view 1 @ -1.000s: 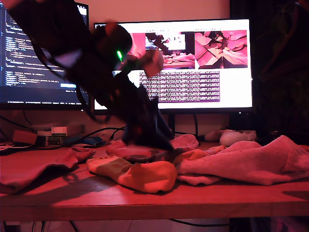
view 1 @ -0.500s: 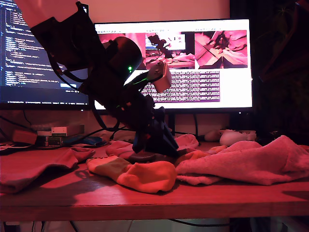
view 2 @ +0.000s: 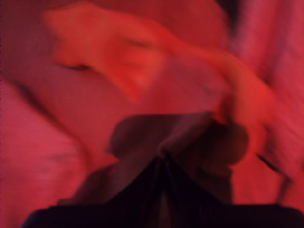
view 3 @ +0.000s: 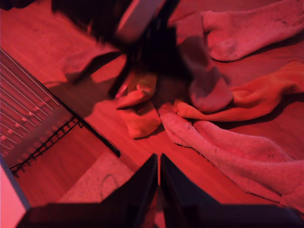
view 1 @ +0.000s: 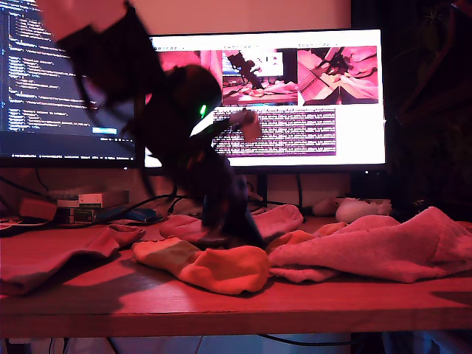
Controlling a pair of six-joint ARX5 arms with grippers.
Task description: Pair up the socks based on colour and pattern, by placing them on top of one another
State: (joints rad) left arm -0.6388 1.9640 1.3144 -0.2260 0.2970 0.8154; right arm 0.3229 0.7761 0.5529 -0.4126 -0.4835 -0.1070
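Observation:
In the exterior view my first gripper (view 1: 230, 236) is down in the middle of the sock pile, blurred by motion. The first wrist view shows that gripper (view 2: 164, 160) shut on bunched fabric of a pale pink sock (view 2: 190, 137). From above, the same pale pink sock (view 3: 204, 80) trails from the arm. An orange sock (view 1: 214, 267) lies in front. A second orange sock (view 3: 256, 97) and a pale pink fuzzy sock (view 1: 383, 247) lie at the exterior view's right. A dark sock (view 1: 59, 254) lies at its left. My second gripper (view 3: 158, 178) hovers high, shut and empty.
Two lit monitors (view 1: 310, 96) stand behind the table. A white game controller (view 1: 358, 209) rests at the back on the exterior view's right. Small boxes and cables (view 1: 88, 200) sit at the back left. The table's front edge (view 1: 221, 310) runs close below the socks.
The first arm has kept moving: its upper links swung and its wrist dropped a little, while the gripper stayed low in the sock pile. The socks on the table look unmoved.

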